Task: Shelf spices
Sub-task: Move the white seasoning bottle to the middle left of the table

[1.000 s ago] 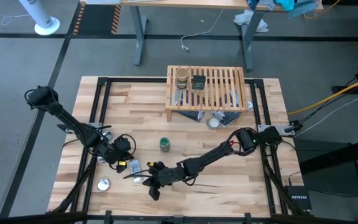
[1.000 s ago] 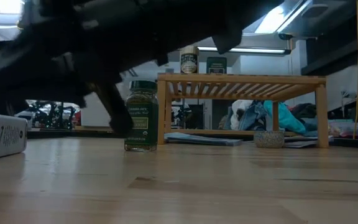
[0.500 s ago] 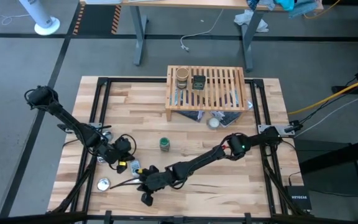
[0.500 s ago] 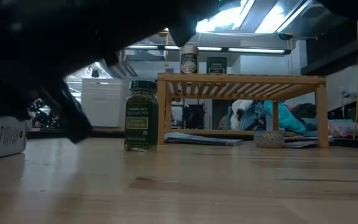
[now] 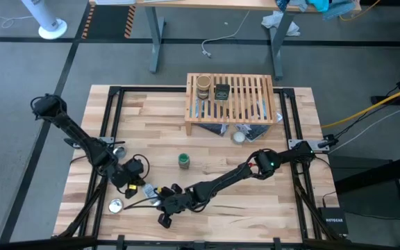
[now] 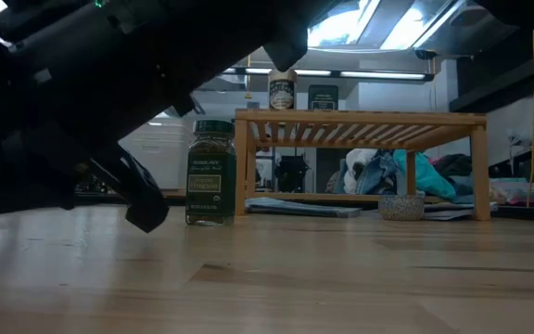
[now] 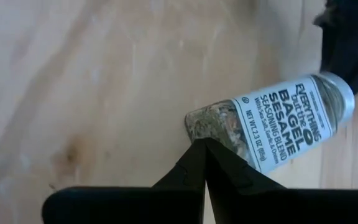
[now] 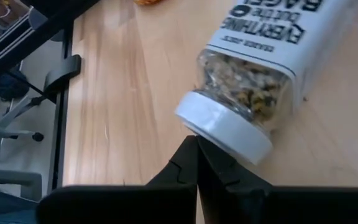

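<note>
Both arms low over the near-left part of the table, fingers pressed together.

The left gripper [image 5: 142, 186] reaches in from the far-left edge, its arm angled down and toward the near side. The right gripper [image 5: 164, 217] stretches across from the right side, arm nearly flat along the tabletop, ending just near of the left one. Fingertips [image 7: 204, 144] meet at a point; likewise the right [image 8: 194, 142].

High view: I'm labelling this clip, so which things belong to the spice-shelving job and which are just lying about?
Job:
shelf
tan-brown jar and dark tin, both on it
green-lidded jar, upright
white-capped jar, on its side

Lying about:
silver round piece
small round dish by the shelf
</note>
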